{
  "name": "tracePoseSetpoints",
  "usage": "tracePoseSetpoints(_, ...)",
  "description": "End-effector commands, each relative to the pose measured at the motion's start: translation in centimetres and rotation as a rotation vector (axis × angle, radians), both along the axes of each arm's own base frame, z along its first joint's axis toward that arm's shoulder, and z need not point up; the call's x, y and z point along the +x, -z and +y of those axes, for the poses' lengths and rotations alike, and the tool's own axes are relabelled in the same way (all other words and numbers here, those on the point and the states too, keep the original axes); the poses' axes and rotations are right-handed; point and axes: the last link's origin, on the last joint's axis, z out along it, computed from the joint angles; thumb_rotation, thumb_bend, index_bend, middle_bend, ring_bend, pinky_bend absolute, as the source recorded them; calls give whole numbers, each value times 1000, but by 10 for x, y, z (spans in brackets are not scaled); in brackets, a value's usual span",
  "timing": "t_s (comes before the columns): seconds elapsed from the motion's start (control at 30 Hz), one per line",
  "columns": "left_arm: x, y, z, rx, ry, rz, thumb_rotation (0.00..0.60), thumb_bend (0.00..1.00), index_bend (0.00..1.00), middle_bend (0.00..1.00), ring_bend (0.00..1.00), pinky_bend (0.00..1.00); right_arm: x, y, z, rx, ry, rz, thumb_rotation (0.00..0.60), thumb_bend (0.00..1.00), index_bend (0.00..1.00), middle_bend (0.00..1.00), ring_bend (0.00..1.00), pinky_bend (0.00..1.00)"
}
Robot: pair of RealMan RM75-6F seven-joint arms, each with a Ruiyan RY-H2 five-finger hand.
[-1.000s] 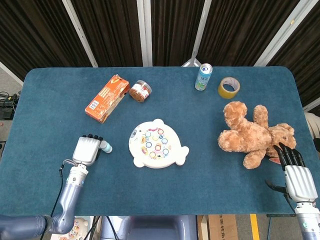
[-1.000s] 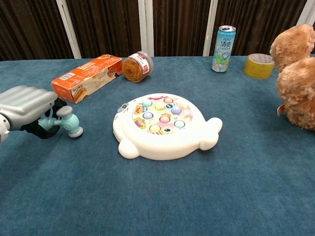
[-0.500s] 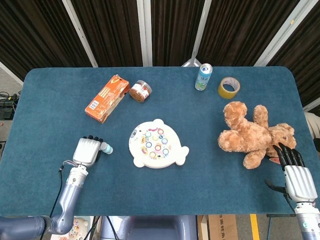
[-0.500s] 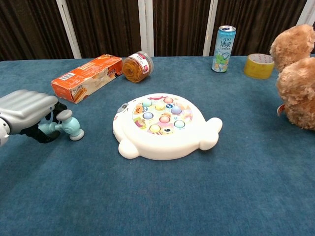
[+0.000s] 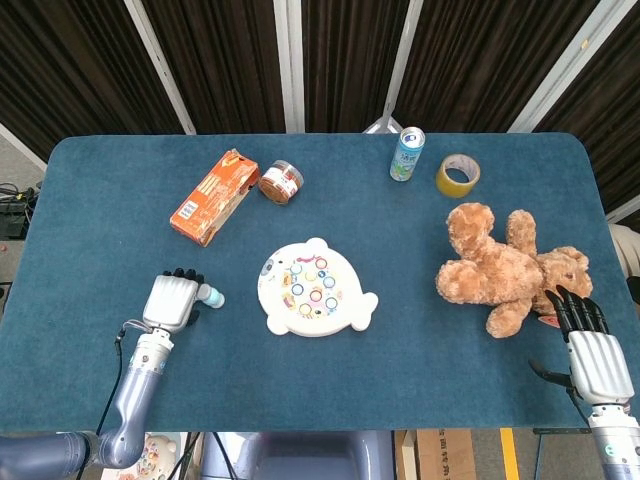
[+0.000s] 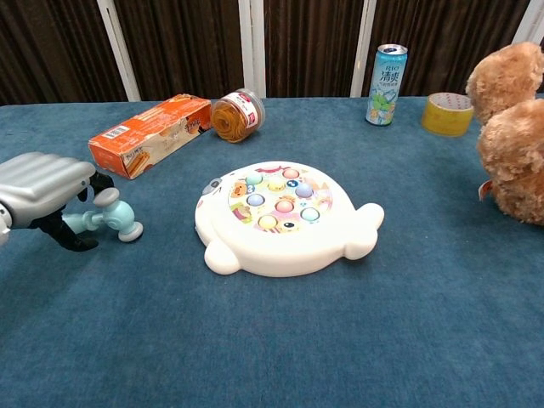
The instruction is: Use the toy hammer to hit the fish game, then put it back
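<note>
On the blue table [image 5: 90,200] we see the white fish game [image 5: 314,288] near the middle, its coloured pegs facing up, and the toy hammer [image 6: 109,218] lying to its left, well apart from it, with its pale head pointing toward the game. Our left hand [image 6: 42,191] arches over the hammer's handle; the fingers curl down around it, but from the chest view we cannot tell whether they grip it or merely hang above it, since the handle looks to rest on the cloth. Behind the hammer lies an orange box [image 5: 213,196] and beside that a small jar [image 5: 280,182] on its side; further back stand a drink can [image 5: 407,154] and a roll of yellow tape [image 5: 458,175]. A brown teddy bear [image 5: 505,268] sprawls at the right, and our right hand [image 5: 590,345] hovers close by it above the table edge, fingers straight and apart, holding nothing. Nothing lies between hammer and game. Compared with a second ago, the left hand has opened further around the hammer, whose head has barely shifted; everything else is unchanged.
</note>
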Motion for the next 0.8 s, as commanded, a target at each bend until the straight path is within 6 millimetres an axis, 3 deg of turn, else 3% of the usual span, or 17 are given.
tracePoseSetpoints(0.03,1,-1,0,0,2,-3,600,218,405,327,313,444,0,0,0,0,-1,0,600,179,0,0,0,0)
tracePoseSetpoints(0.3,5,-6,0,10,15,-20,600,199,382,304,298,432,0,0,0,0,0,0,600,179,0,0,0,0)
tracePoseSetpoints(0.5,6,-16,-3,27,25,-16,600,69,219,128,143,289,0,0,0,-3,-1,1,600,179,0,0,0,0)
tracePoseSetpoints(0.67,0,-46,-19,62,39,-65,600,61,82,16,43,195,0,-2,-1,-7,-11,10,600,179,0,0,0,0)
tracePoseSetpoints(0.8,-11,-75,-42,73,64,-81,600,39,0,0,0,121,1,-4,-2,-17,-40,30,600,179,0,0,0,0)
